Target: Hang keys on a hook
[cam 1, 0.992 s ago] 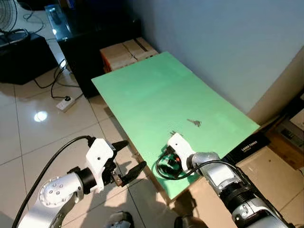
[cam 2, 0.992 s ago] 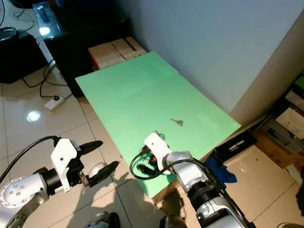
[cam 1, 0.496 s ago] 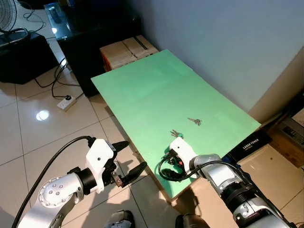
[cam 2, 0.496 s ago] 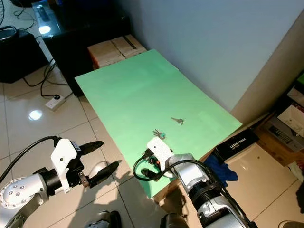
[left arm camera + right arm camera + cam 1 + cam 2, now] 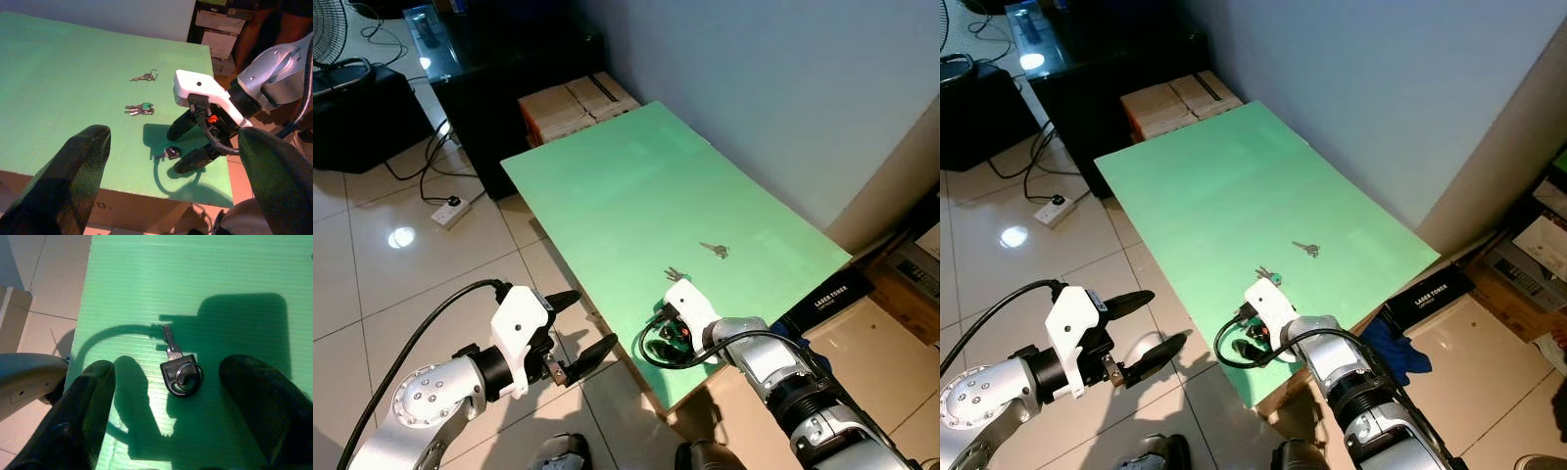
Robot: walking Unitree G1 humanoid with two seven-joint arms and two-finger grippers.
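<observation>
Three sets of keys lie on the green table (image 5: 607, 186): a silver key (image 5: 715, 251), a bunch with a green tag (image 5: 675, 275), and a black-headed key with a ring (image 5: 181, 375). My right gripper (image 5: 178, 387) hangs open just above the table near its front edge. The black-headed key (image 5: 168, 153) lies flat between the two fingers, untouched. My left gripper (image 5: 590, 320) is open and holds nothing. It hovers over the tiled floor, off the table's front-left edge.
Cardboard boxes (image 5: 573, 103) and a black cabinet (image 5: 509, 59) stand beyond the table's far end. A power strip (image 5: 450, 211) and cables lie on the floor at the left. A grey wall runs along the table's right side. A black toner box (image 5: 827, 294) sits at the right.
My right gripper has barely moved. The view shifted slightly. The left arm has not moved.
</observation>
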